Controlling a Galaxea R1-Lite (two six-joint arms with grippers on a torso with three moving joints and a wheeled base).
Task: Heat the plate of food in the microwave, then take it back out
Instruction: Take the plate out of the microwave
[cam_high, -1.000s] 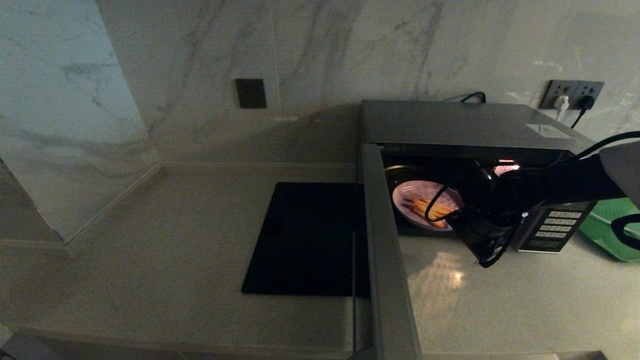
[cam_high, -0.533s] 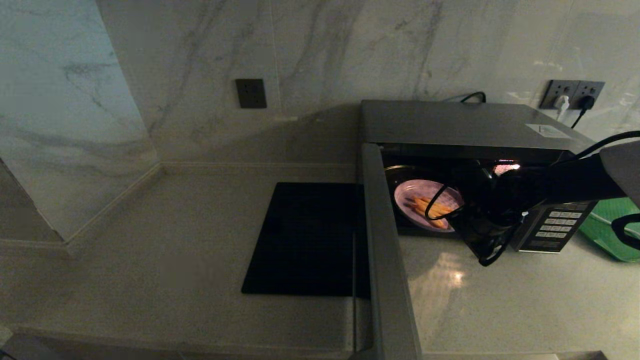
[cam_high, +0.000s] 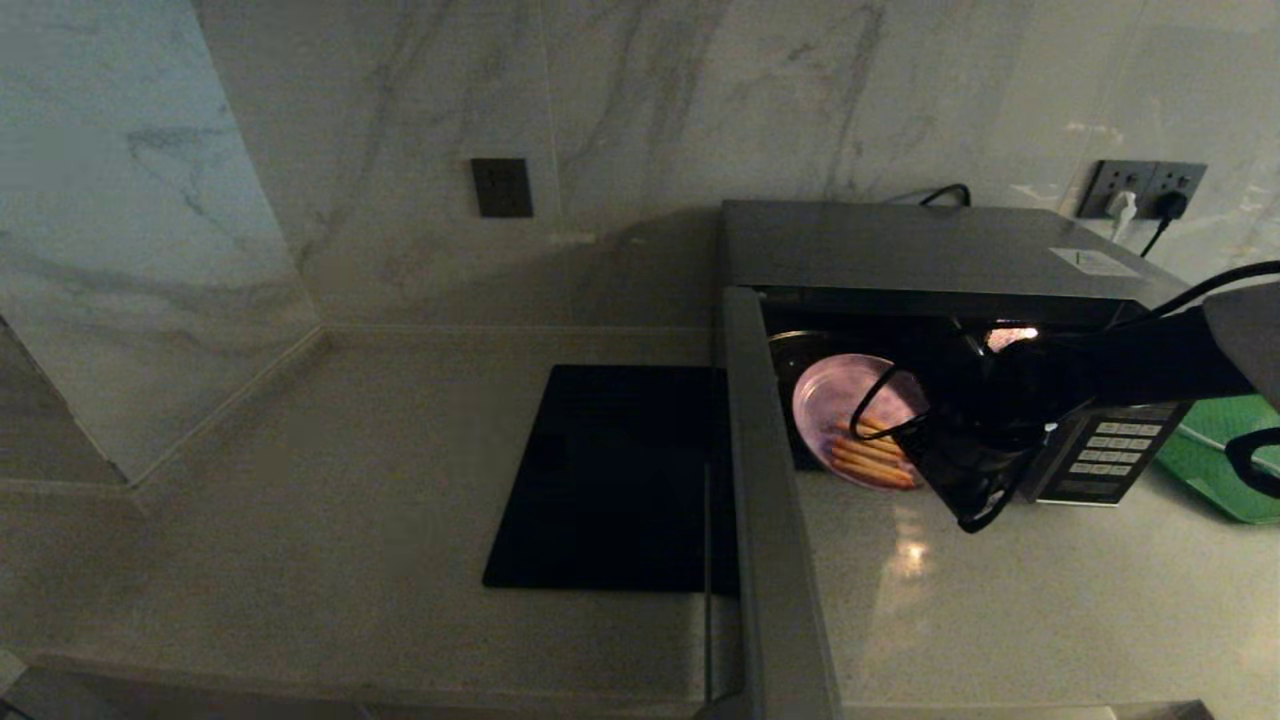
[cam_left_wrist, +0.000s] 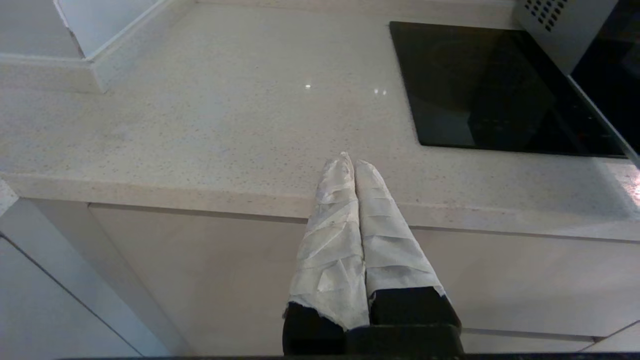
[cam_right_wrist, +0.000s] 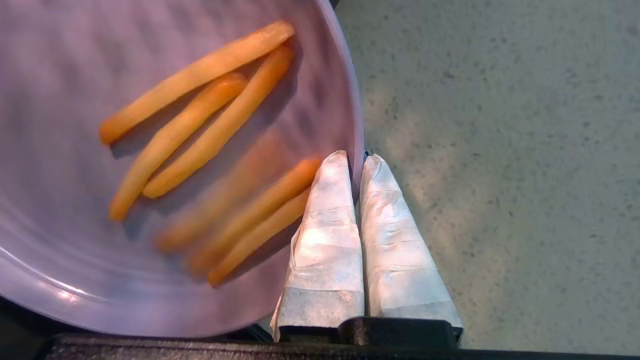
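at the microwave (cam_high: 930, 250) mouth, right gripper (cam_right_wrist: 356, 165) jaws pinch the plate of food (cam_right_wrist: 65, 85) rim at 3 o'clock; tipped, sticks could slide off

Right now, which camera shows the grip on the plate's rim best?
The right wrist view: the right pincer is shut on the rim of the plate of food. The head view shows the plate partly behind the arm; the left wrist view shows none of it.

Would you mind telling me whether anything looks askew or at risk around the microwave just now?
Yes: the plate of food sits tilted at the microwave's open mouth, pinched at its rim by the right gripper. The food sticks look blurred, some lying against the gripper-side rim. Nothing has spilled.
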